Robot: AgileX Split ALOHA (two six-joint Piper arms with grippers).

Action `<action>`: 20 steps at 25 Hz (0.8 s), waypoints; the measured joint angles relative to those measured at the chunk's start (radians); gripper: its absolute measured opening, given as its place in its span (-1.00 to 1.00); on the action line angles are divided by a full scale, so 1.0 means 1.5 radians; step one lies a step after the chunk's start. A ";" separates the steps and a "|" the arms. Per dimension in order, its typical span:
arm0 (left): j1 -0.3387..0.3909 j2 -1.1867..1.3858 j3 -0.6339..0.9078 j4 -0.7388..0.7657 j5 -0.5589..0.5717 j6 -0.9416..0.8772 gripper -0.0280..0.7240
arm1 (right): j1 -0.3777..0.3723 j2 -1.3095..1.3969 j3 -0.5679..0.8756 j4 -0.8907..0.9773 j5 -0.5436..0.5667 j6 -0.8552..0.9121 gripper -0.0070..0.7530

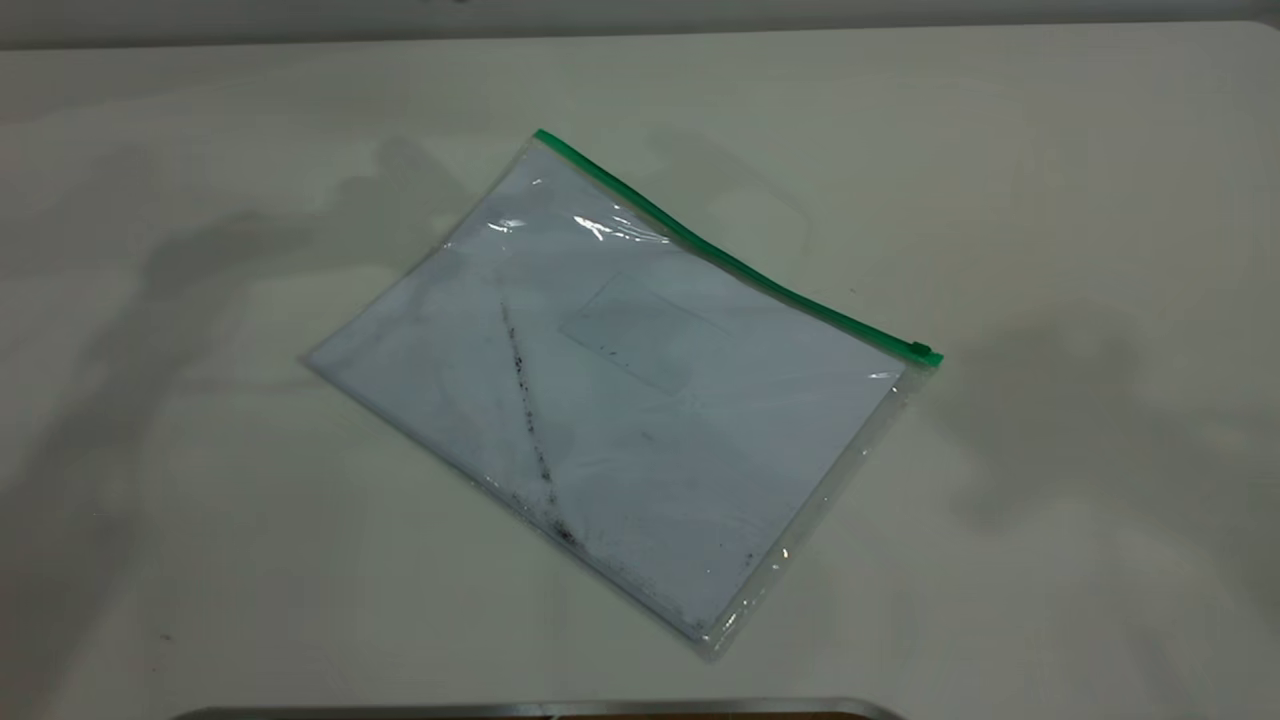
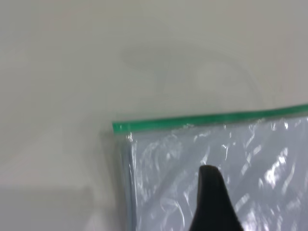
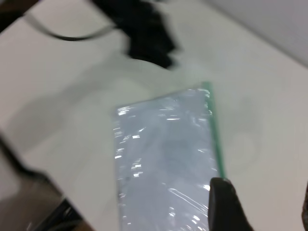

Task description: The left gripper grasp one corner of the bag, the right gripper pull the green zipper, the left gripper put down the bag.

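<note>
The bag [image 1: 620, 390] lies flat on the white table, a white sheet and a dark speckled streak showing through. Its green zipper strip [image 1: 730, 262] runs along the far edge, with the slider tab [image 1: 920, 351] at the right end. Neither gripper shows in the exterior view. In the left wrist view the left gripper [image 2: 262, 202] hovers over the bag's corner [image 2: 192, 159] by the strip's end [image 2: 207, 120]; one wedge finger [image 2: 211, 202] shows. In the right wrist view the right gripper [image 3: 267, 204] is open above the bag [image 3: 163, 154], beside the green strip [image 3: 216, 139].
The left arm [image 3: 144, 29] with a black cable shows dark and blurred beyond the bag in the right wrist view. A metal edge [image 1: 540, 710] runs along the table's near side. Arm shadows fall on the table to the left and right of the bag.
</note>
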 joint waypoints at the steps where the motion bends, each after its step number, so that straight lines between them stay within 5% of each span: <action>1: 0.000 -0.020 0.000 0.032 0.013 -0.036 0.51 | 0.000 -0.024 0.001 -0.028 0.000 0.047 0.13; 9: -0.001 -0.229 0.000 0.260 0.179 -0.318 0.51 | 0.000 -0.280 0.155 -0.134 0.000 0.178 0.13; 13: -0.001 -0.327 0.000 0.302 0.256 -0.378 0.50 | 0.000 -0.414 0.334 -0.191 0.000 0.192 0.13; 20: -0.001 -0.476 0.014 0.378 0.262 -0.504 0.50 | 0.000 -0.604 0.646 -0.330 -0.011 0.280 0.13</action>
